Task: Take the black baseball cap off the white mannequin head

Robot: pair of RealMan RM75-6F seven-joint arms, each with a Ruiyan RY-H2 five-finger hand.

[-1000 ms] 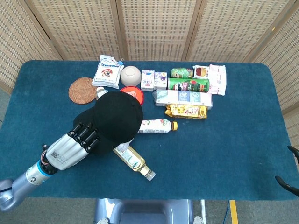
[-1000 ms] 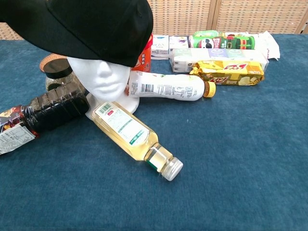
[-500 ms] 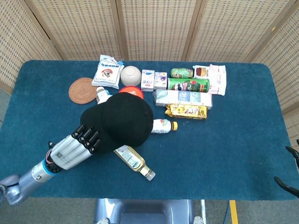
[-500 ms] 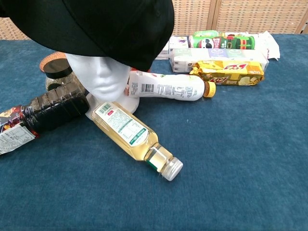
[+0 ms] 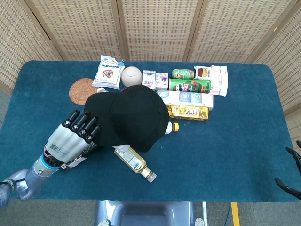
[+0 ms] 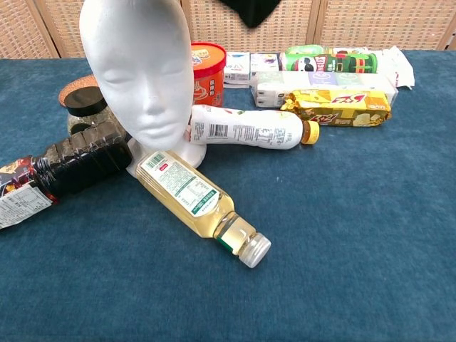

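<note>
The black baseball cap [image 5: 134, 117] hangs in the air above the table, and my left hand [image 5: 70, 140] holds it by its left edge. In the chest view the white mannequin head [image 6: 139, 78] stands bare and upright, and only a dark corner of the cap [image 6: 249, 10] shows at the top of the frame. From the head camera the cap hides the mannequin head. Only the dark fingertips of my right hand [image 5: 292, 175] show at the right edge, spread apart with nothing in them.
Around the mannequin's base lie a yellow-liquid bottle [image 6: 199, 206], a dark bottle [image 6: 60, 171] and a white bottle [image 6: 246, 128]. A red cup [image 6: 208, 63], snack boxes and cans [image 5: 190, 86] fill the back. A cork coaster [image 5: 81, 89] lies far left.
My left hand has lifted the cap up and to the right, clear of the mannequin head, which now stands bare in the chest view. The right hand has stayed put.
</note>
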